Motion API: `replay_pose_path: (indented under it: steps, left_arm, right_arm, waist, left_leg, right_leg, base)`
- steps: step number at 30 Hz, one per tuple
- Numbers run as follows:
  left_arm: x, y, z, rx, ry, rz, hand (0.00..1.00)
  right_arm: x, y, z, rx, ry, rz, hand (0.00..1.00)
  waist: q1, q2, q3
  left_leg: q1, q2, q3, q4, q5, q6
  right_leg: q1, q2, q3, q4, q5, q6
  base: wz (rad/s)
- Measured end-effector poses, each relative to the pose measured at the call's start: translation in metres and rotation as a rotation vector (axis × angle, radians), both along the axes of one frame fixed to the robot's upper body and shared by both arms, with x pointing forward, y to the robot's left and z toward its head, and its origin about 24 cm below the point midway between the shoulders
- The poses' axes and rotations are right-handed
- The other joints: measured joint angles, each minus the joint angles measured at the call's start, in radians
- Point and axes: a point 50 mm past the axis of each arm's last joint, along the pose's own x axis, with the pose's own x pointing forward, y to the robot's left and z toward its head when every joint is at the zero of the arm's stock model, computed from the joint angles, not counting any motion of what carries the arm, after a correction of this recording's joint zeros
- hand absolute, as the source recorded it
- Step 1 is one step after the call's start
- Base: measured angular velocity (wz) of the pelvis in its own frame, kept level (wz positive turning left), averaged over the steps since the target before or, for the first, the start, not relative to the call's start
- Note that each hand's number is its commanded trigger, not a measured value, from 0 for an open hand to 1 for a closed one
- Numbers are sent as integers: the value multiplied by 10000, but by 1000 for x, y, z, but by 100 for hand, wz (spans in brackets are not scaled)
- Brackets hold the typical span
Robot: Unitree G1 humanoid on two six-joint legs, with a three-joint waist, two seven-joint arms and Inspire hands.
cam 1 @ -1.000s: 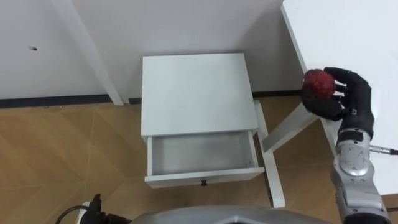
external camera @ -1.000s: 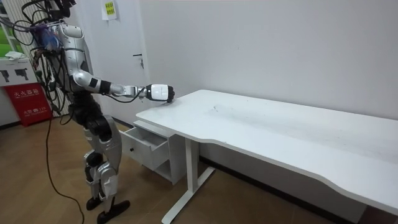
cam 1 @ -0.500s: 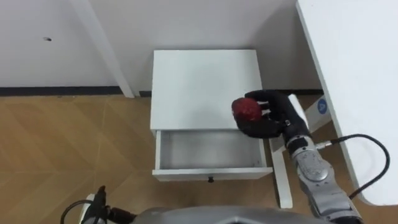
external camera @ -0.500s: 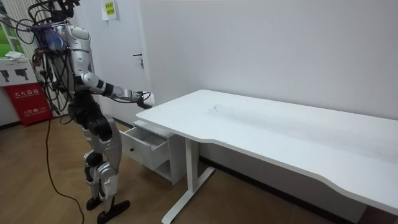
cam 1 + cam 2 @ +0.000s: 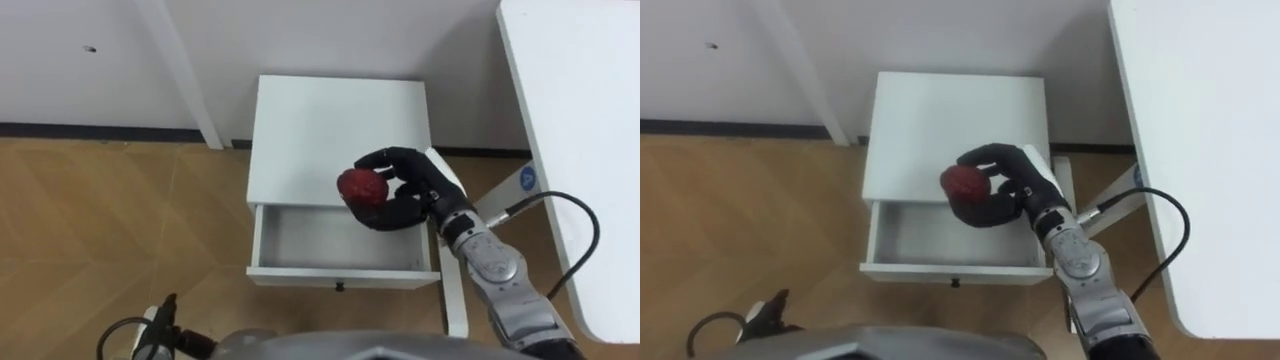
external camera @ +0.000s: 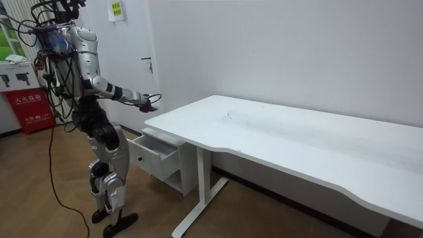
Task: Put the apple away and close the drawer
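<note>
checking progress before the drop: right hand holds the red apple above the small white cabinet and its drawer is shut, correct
Not quite: the drawer is open, pulled out toward the robot, as the left eye view shows. The rest holds: the right hand grips the red apple above the small white cabinet.

The apple (image 5: pixel 362 186) has a dull, dark red, slightly mottled skin. It sits in the matt black, plastic-looking right robot hand (image 5: pixel 420 195), whose forearm behind it is smooth silver-grey metal with a soft sheen. The drawer (image 5: pixel 340 242), the cabinet top (image 5: pixel 335 120) above it and the desk (image 5: pixel 580 130) are all smooth white painted board with a matt finish, while the floor (image 5: pixel 110 230) is warm brown wood-grain planks with a light gloss.
</note>
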Motion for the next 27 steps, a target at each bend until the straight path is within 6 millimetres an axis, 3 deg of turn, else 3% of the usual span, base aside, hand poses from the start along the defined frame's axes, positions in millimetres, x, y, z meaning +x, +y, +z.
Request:
replay_pose_path:
  steps: [1, 2, 3, 10, 27]
  left_arm:
    - [0, 0, 0, -5, -20, 2, 0]
    - [1, 0, 0, -6, -25, 2, 0]
    - [1, 0, 0, -7, -30, 1, 0]
    - [4, -1, 1, -106, -139, -30, 0]
    - [4, -1, 1, -177, -190, 126, 0]
  right_arm:
    - [0, 1, 0, 9, 9, 39, 75]
    - [0, 1, 0, 13, 14, 56, 15]
    - [0, 2, 0, 20, 28, 93, 0]
    - [-1, 3, -1, -27, 138, 322, 0]
    - [-2, 3, -3, -6, 265, 391, 0]
  waist:
    - [29, 3, 0]
    - [53, 7, -1]
    - [97, 13, -1]
    - [196, -16, -71]
    - [196, -32, -59]
  left_leg:
    - [-4, -1, -4, 3, 0, 0]
    - [-8, -2, -4, 3, 0, 0]
    - [-11, -3, -4, 3, 0, 0]
    - [8, -21, -19, 7, 1, 1]
    - [44, -23, -20, 6, 3, 2]
  right_leg:
    - [0, -1, -3, -5, 0, 0]
    - [0, -2, -7, -7, 0, 0]
    - [-3, -2, -10, -12, 0, 0]
    - [27, -13, -3, -126, 1, 0]
    - [66, -16, 5, -118, 2, 1]
  base:
    - [3]
    - [0]
    - [0]
    - [0]
    - [0]
